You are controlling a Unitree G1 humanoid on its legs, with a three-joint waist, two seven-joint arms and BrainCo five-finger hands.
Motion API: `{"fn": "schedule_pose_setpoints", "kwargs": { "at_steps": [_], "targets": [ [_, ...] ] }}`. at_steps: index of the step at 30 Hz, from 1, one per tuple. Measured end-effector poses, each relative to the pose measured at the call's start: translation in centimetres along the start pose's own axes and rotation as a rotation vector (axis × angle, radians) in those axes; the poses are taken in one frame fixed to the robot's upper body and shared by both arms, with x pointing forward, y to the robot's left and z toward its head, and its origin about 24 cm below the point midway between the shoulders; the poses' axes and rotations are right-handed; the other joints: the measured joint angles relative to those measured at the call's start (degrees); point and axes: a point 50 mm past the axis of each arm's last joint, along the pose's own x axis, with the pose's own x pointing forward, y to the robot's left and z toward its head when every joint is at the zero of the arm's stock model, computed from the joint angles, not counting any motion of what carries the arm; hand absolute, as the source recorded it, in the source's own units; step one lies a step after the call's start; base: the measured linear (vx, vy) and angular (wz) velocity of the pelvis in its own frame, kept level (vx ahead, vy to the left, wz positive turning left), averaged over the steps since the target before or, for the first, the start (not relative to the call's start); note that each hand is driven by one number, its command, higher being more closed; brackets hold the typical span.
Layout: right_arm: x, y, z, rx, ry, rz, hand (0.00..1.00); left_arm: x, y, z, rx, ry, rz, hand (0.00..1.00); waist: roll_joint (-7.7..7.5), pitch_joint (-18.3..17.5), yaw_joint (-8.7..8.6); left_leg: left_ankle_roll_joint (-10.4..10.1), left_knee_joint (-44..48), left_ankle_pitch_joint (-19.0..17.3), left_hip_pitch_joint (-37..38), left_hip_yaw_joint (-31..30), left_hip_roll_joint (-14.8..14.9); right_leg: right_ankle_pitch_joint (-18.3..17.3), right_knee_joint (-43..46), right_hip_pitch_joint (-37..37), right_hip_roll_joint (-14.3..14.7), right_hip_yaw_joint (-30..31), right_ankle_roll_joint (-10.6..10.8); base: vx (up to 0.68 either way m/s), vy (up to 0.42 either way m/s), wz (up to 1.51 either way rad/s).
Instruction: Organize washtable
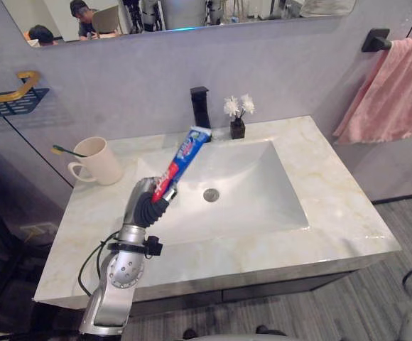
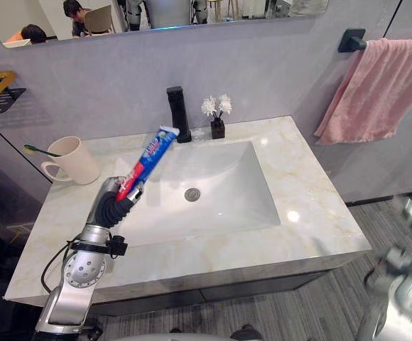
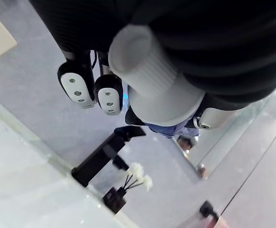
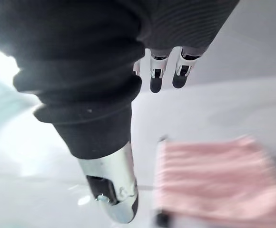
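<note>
The left hand gripped a red-and-blue toothpaste tube tilted over the left rim of the white rectangular basin in the cream marble counter. The right hand hung loosely straight-fingered. Behind stood a cream ceramic mug, a black tap and a pink towel on the grey wall.

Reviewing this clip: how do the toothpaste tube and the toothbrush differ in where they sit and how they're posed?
The toothpaste tube is gripped in the left hand, tilted over the left edge of the sink; the toothbrush rests in the cream mug on the counter. The tube is red, blue and white; the toothbrush shows a green-and-yellow end past the mug's rim. Both are on the robot's left.
</note>
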Motion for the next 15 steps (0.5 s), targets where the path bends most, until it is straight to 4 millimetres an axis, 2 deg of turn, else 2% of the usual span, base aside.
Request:
{"fn": "schedule_pose_setpoints", "kwargs": {
  "at_steps": [1, 2, 4, 6, 10, 11, 12, 13, 15],
  "targets": [
    [1.8, 2.9, 1.9, 0.102, -0.133, 0.117, 0.00, 0.1, 0.2, 0.5, -0.035, -0.018, 0.031, 1.00, -0.61, -0.5, 0.68, 0.0, 0.0, 0.0, -0.2, -0.2, 0.0, 0.0, 0.1, -0.1, 0.1, -0.2, 0.0, 0.01, -0.013, 0.06],
    [2.2, 4.0, 2.6, 0.142, -0.171, 0.155, 0.00, 0.2, 0.3, 0.7, -0.044, -0.025, 0.037, 1.00, -0.87, -0.7, 1.05, 0.0, 0.0, 0.0, -0.3, -0.3, 0.0, 0.0, 0.1, -0.1, 0.1, -0.3, 0.0, 0.01, -0.016, 0.10],
    [2.7, 7.6, 3.5, 0.293, -0.226, 0.292, 0.00, 0.2, 0.5, 1.0, -0.080, -0.036, 0.066, 1.00, -1.51, -1.1, 1.78, 0.0, 0.0, 0.1, -0.6, -1.2, -0.1, -0.1, 0.4, -0.1, 0.0, -1.2, 0.1, 0.01, -0.012, 0.20],
    [2.4, 9.9, 3.6, 0.392, -0.209, 0.371, 0.00, 0.3, 0.5, 1.1, -0.102, -0.038, 0.082, 1.00, -1.52, -1.1, 2.95, 0.1, 0.0, 0.1, -0.8, -1.8, -0.2, -0.1, 0.8, -0.1, -0.2, -2.2, 0.1, 0.01, -0.004, 0.22],
    [0.6, 14.4, 2.9, 0.569, -0.100, 0.516, 0.00, 0.3, 0.5, 1.3, -0.161, -0.036, 0.140, 1.00, -1.41, -1.1, 4.46, 0.5, 0.0, 0.4, -1.0, -3.3, -0.5, -0.1, 1.9, 0.0, -0.4, -4.4, 0.0, -0.01, 0.001, 0.19],
    [0.3, 14.9, 2.8, 0.591, -0.085, 0.528, 0.00, 0.3, 0.5, 1.4, -0.172, -0.036, 0.147, 1.00, -1.41, -1.1, 4.50, 0.6, 0.0, 0.5, -1.0, -3.5, -0.5, -0.1, 1.9, 0.0, -0.4, -4.8, 0.0, -0.03, 0.004, 0.14],
    [-0.4, 16.5, 2.5, 0.648, -0.036, 0.563, 0.00, 0.3, 0.1, 1.7, -0.205, -0.039, 0.155, 1.00, -1.39, -1.1, 4.49, 0.8, 0.0, 0.6, -1.3, -4.0, -0.9, -0.1, 2.0, 0.0, -0.8, -5.4, 0.1, -0.03, 0.005, 0.14],
    [-0.8, 17.1, 2.4, 0.663, -0.015, 0.577, 0.00, 0.4, -0.1, 1.9, -0.214, -0.042, 0.155, 1.00, -1.39, -1.1, 4.50, 0.9, 0.0, 0.7, -1.4, -4.1, -1.0, -0.3, 2.0, 0.0, -0.9, -5.7, 0.1, -0.05, 0.007, 0.22],
    [-2.9, 19.7, 1.4, 0.738, 0.108, 0.634, 0.00, 0.8, -1.2, 3.0, -0.265, -0.078, 0.144, 1.00, -1.40, -1.1, 4.69, 1.2, 0.0, 1.0, -1.8, -4.9, -1.7, -1.2, 2.8, -0.2, -1.6, -6.7, 0.5, -0.05, 0.004, 0.18]
  ]
}}
